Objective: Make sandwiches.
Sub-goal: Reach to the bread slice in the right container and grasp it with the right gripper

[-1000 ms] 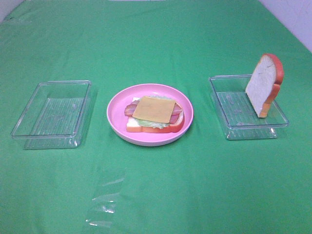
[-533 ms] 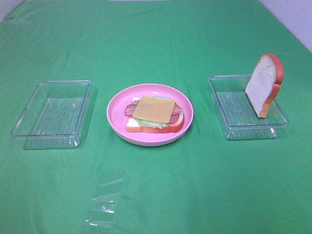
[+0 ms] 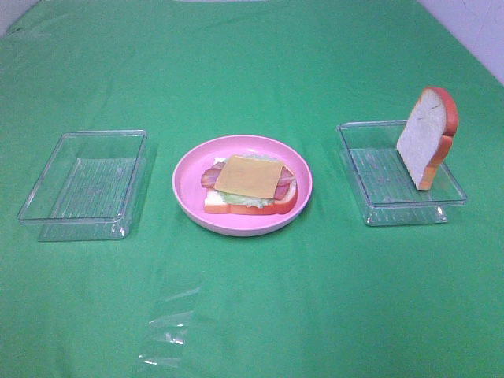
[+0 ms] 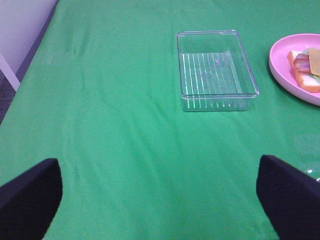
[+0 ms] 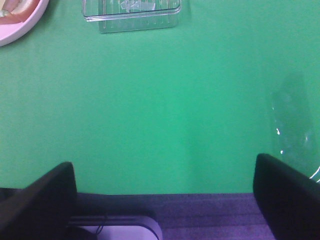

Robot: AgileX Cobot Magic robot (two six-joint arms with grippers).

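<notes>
Bread (image 3: 426,138) is being propped upright in the right tray (image 3: 378,206), likely awaiting placement onto the cheese-topped stack (image 3: 250,183) on the pink plate (image 3: 189,169). Both grippers' jaws are being held wide, empty.

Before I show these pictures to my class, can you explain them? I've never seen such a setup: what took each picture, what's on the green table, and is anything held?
A two-armed robot took them. One camera looks down from high up; the others ride on each wrist, so the dark shapes at their edges are the open left gripper and right gripper, both holding nothing. On the green tablecloth sits a pink plate with a half-built toy sandwich, cheese on top. An empty clear tray lies left. The right tray has a bread slice leaning upright.
</notes>
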